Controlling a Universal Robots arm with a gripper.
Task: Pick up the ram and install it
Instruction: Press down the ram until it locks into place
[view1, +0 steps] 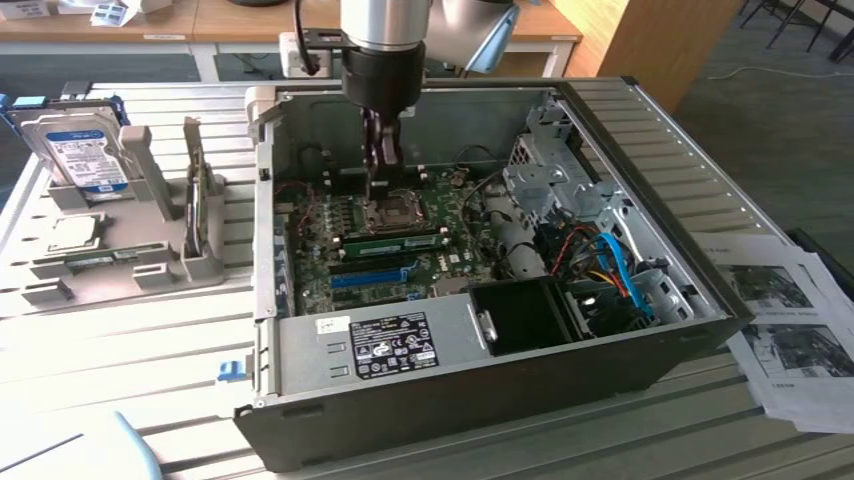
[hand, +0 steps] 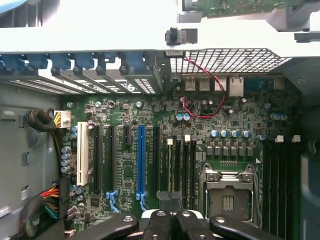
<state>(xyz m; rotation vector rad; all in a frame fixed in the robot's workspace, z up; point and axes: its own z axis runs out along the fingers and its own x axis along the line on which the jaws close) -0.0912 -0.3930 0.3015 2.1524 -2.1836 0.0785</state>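
Note:
The ram (view1: 395, 241), a long green stick, lies along a memory slot on the motherboard beside the processor socket (view1: 396, 213) inside the open computer case (view1: 641, 330). My gripper (view1: 379, 182) hangs straight down into the case just above the socket and the ram, with its dark fingers shut and nothing visibly held between them. In the wrist view the gripper (hand: 170, 207) is closed over the row of black memory slots (hand: 182, 167), with the socket (hand: 227, 192) to one side. From there I cannot pick out the ram's thin edge among the slots.
A blue expansion slot (view1: 367, 277) runs parallel to the ram. At the exterior view's left, a grey holder (view1: 127, 265) carries a hard drive (view1: 78, 150) and a square silvery chip (view1: 74, 232). Drive cage, cables and black fan shroud (view1: 534, 315) crowd the case's right. Papers (view1: 787, 320) lie outside.

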